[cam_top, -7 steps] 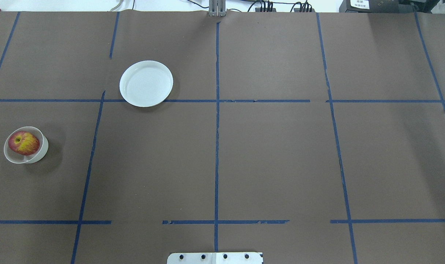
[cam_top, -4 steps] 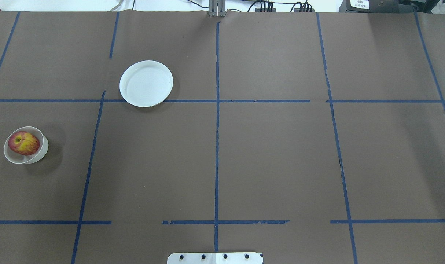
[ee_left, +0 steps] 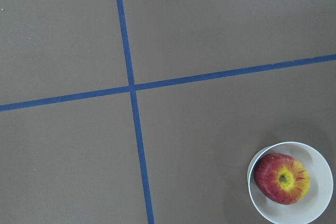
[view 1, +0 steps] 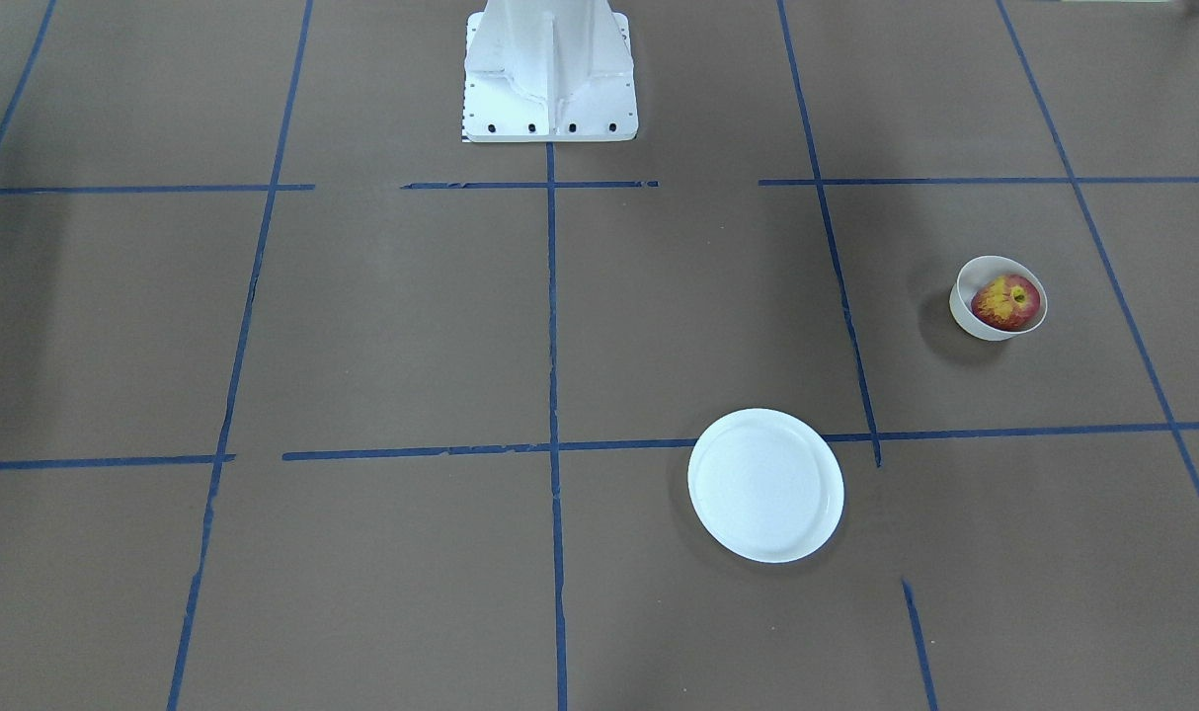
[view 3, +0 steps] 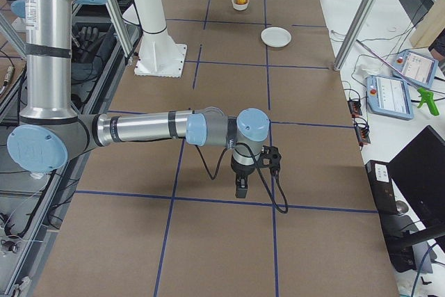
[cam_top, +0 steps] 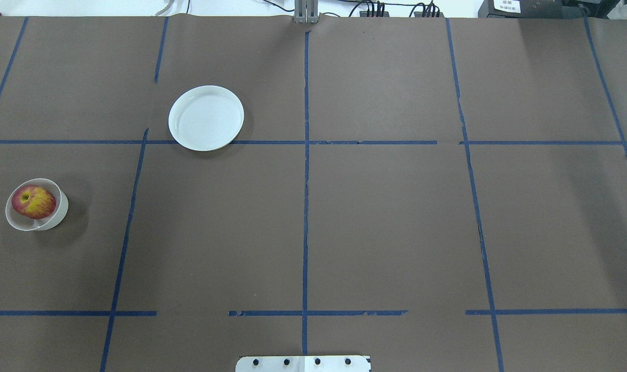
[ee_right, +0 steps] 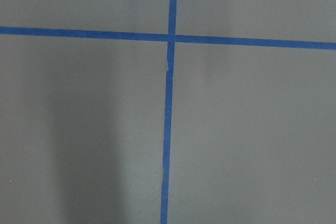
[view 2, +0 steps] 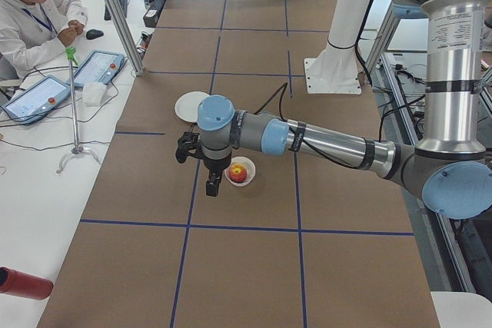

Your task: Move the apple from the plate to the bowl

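The red and yellow apple (cam_top: 33, 201) sits inside the small cream-white bowl (cam_top: 61, 213) at the table's left side; both also show in the front view, apple (view 1: 1005, 301) and bowl (view 1: 963, 312), and in the left wrist view, apple (ee_left: 282, 178) and bowl (ee_left: 315, 209). The white plate (cam_top: 206, 118) lies empty farther back, also in the front view (view 1: 765, 485). My left gripper (view 2: 214, 186) hangs just beside the bowl in the exterior left view; I cannot tell if it is open. My right gripper (view 3: 240, 189) hangs over bare table, far from the dishes; I cannot tell its state.
Blue tape lines (cam_top: 305, 206) divide the brown table cover. The white robot base (view 1: 550, 69) stands at the near middle edge. An operator (view 2: 31, 21) sits with tablets beside the table's far side. A red cylinder (view 2: 23, 283) lies off the table's left end.
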Robot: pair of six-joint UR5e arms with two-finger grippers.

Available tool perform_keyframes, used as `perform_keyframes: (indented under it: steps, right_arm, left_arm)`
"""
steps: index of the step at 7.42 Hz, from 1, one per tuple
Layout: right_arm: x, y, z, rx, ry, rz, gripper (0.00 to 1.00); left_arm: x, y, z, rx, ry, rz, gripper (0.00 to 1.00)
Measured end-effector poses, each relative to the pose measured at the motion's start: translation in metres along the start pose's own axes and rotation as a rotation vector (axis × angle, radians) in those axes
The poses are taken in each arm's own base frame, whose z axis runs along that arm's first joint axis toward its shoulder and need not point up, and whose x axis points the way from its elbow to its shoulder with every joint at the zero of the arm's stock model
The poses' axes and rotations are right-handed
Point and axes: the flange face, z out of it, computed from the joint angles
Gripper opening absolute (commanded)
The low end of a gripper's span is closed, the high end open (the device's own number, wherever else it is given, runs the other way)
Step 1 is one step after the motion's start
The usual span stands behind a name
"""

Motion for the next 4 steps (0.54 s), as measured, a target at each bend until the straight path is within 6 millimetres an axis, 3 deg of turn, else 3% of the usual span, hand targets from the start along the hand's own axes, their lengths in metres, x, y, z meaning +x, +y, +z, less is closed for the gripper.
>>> perform_keyframes:
  steps: [4]
  right_arm:
    - [0.0000, 0.0000, 0.0000, 0.000, 0.000, 0.000, 1.00]
  left_arm:
    - [-0.0068, 0.0017, 0.0069, -0.013, 0.000, -0.012, 1.00]
